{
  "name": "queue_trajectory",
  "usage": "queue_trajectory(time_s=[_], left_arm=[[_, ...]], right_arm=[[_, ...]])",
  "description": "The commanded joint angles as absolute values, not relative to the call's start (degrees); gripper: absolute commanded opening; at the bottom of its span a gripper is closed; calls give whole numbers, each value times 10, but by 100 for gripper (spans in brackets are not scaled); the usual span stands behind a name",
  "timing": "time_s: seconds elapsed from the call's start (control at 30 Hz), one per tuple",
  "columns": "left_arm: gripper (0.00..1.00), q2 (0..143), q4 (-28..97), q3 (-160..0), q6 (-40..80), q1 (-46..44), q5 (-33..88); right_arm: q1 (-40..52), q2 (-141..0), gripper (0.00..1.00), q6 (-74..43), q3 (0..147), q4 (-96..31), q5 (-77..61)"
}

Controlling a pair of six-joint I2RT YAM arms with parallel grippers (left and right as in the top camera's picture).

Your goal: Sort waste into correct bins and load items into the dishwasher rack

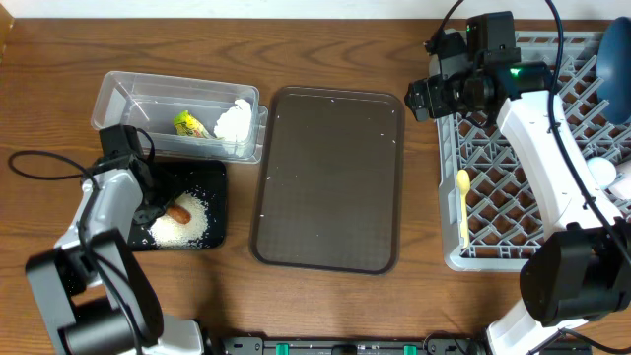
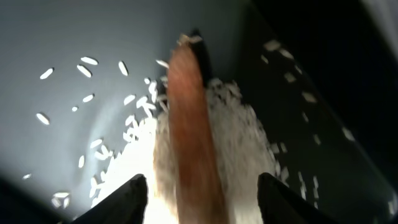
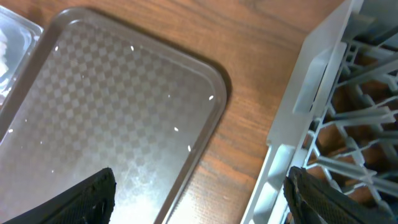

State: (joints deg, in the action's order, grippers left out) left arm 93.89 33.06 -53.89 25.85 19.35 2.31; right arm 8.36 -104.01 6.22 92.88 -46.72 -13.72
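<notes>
1. tissue point(image 1: 235, 120), wrapper point(image 1: 189, 124): in clear tub point(image 1: 118, 94), done
2. sausage, rice point(image 1: 187, 229): in black tray point(image 1: 219, 197); left gripper point(image 2: 202, 193) spread astride sausage
3. spoon point(image 1: 462, 202), plate point(image 1: 616, 54): in rack point(image 1: 449, 148); right gripper point(image 3: 202, 199) spread, empty
4. remaining: stray grains point(image 3: 211, 97) on brown tray point(image 1: 330, 177)

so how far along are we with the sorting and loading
Mostly done. Wrapper and tissue lie in the tub; sausage and rice in the black tray; spoon and plate in the rack. The left gripper, over the sausage, and the right gripper are open, holding nothing. Left: stray grains on the brown tray; cups I cannot make out.
</notes>
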Motion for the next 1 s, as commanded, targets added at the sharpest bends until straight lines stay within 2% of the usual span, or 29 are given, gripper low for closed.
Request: queue_trajectory(time_s=[0.0,0.27,0.43,0.57,0.77,0.97], left_arm=[[64,876,346,-563,170,196,57],[64,780,365,-584,85,192,185],[67,772,403,-606,21,154,197],[73,775,475,-648,10,127,174],[80,775,594,-696,-3,117,169],[79,751,637,-686,-56,112,171]], right_arm=[[75,-1044,87,37,929,-450,-144],[44,-1044,96,-9,929,-375,-166],[2,-1044,98,-48,929,-347,-235],[-33,-1044,99,-54,929,-407,-226],[-60,-1011,99,-55,929,-549,-58],[-70,-945,99,-42,929,-612,-41]])
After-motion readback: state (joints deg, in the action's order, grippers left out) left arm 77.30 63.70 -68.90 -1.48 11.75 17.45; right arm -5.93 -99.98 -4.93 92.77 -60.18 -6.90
